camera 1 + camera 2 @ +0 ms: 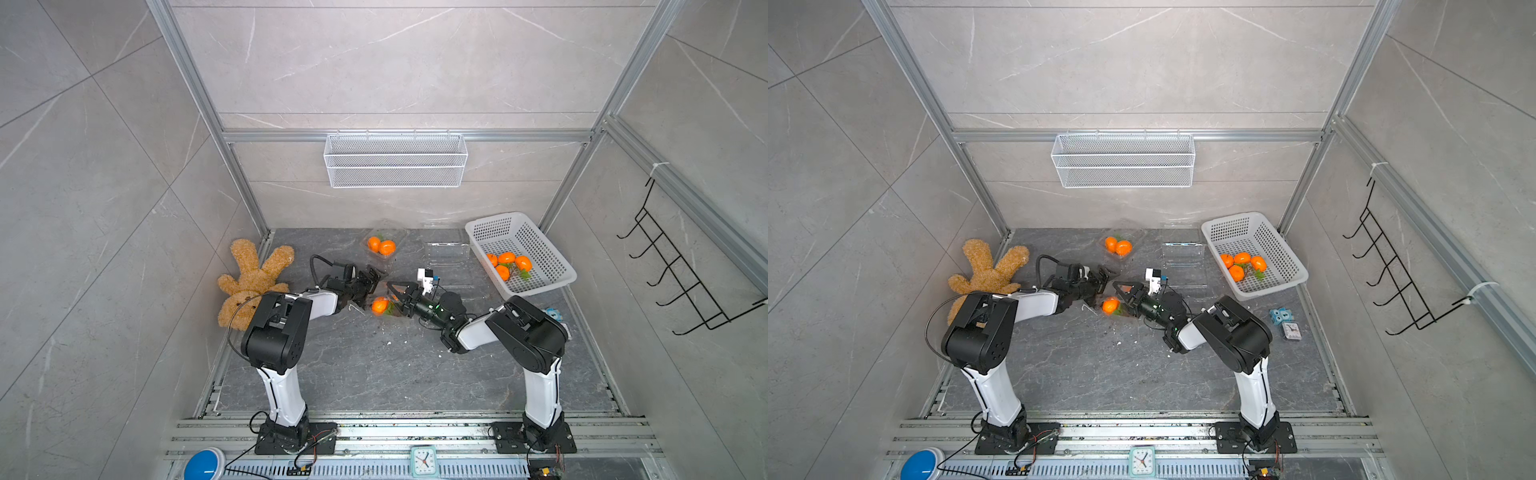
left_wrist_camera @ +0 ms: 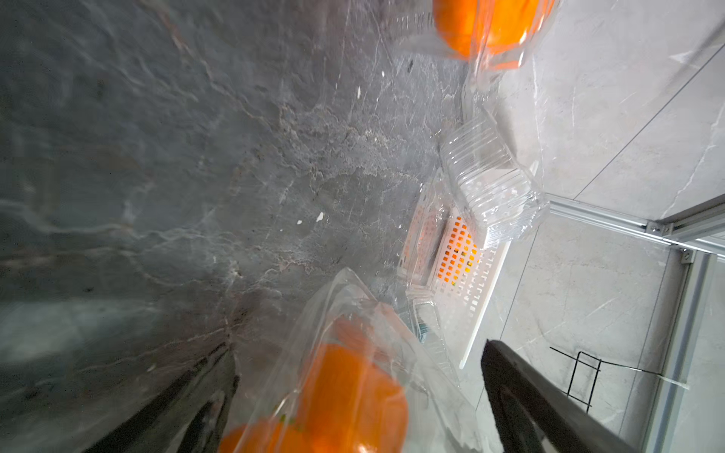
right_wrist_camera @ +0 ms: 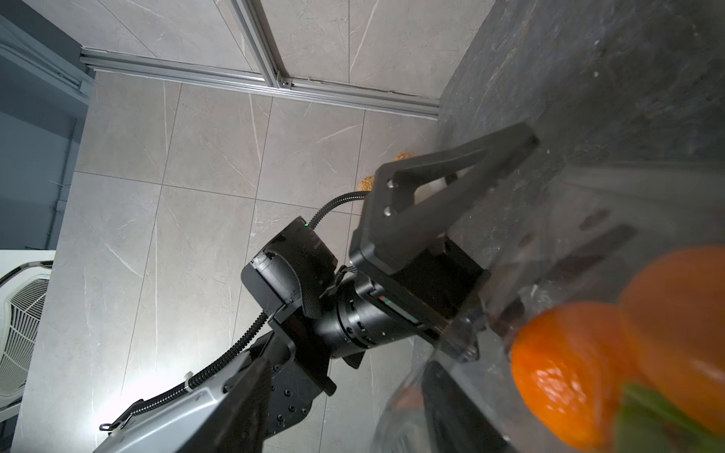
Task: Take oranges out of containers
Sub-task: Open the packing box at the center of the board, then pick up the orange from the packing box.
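**Left claw** (image 2: 361,345): black fingers spread wide, one on either side of a small clear plastic clamshell container (image 2: 337,306). Contact with its walls cannot be told.

**Right claw** (image 1: 392,297): tips face the left claw from the opposite end of the same container. The fingers are parted, but whether they pinch the plastic cannot be told.

**Between the claws:** two round bright-orange oranges (image 1: 379,305) with a green leaf sit inside that container, low over the dark grey stone-pattern tabletop (image 1: 374,365).

**Just beyond the left claw, toward the rear wall:** a second clamshell container (image 1: 388,256) with a pair of oranges (image 1: 381,245) inside.

**Beyond the right claw, toward the same wall:** an empty clear clamshell (image 1: 446,249).

**Out past the right claw's outer side:** a white perforated plastic basket (image 1: 492,228) with four loose oranges (image 1: 508,264) in it.

**Out past the left claw's outer side:** a tan plush bear (image 1: 249,282) lies at the tabletop's edge.

**Rear wall, well apart from both claws:** a white wire mesh basket (image 1: 395,160).
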`<state>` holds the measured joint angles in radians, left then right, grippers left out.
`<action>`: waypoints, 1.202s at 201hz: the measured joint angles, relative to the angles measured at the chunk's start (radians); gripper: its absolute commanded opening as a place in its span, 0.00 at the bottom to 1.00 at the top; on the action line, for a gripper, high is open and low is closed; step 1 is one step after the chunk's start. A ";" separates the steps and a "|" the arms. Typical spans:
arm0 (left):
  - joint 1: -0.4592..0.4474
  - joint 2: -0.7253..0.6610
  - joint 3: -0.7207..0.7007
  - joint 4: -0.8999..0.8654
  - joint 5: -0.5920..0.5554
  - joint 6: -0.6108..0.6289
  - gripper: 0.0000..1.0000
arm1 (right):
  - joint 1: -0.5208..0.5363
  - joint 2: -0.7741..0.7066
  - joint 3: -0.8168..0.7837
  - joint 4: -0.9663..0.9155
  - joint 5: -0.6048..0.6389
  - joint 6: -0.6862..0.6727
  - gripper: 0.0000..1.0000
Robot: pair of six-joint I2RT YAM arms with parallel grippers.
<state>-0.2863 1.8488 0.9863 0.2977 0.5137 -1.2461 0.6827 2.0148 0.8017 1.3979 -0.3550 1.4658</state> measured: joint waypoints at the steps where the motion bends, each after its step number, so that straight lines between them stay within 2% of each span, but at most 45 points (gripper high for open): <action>1: 0.003 -0.003 0.000 -0.003 0.002 0.000 1.00 | 0.000 0.000 0.000 -0.002 0.000 0.000 0.67; 60: 0.174 -0.155 -0.002 -0.129 0.039 0.063 1.00 | 0.000 -0.007 0.016 -0.138 -0.050 -0.026 0.86; 106: 0.219 -0.233 -0.017 -0.207 0.043 0.104 0.99 | -0.014 -0.050 0.059 -0.278 -0.124 -0.066 1.00; 166: 0.224 -0.341 -0.034 -0.275 0.043 0.154 0.99 | -0.047 -0.206 0.159 -0.582 -0.182 -0.227 1.00; 203: 0.210 -0.402 -0.068 -0.281 0.039 0.165 0.99 | -0.064 -0.282 0.301 -0.905 -0.172 -0.399 1.00; 225: 0.182 -0.439 -0.094 -0.294 0.037 0.180 0.99 | -0.061 -0.316 0.373 -1.126 -0.131 -0.505 0.88; 241: 0.153 -0.466 -0.117 -0.298 0.031 0.186 1.00 | -0.047 -0.323 0.408 -1.268 -0.096 -0.592 0.84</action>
<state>-0.1333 1.3827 0.8692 0.0002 0.5449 -1.0603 0.6353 1.6920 1.2095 0.1299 -0.4507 0.8742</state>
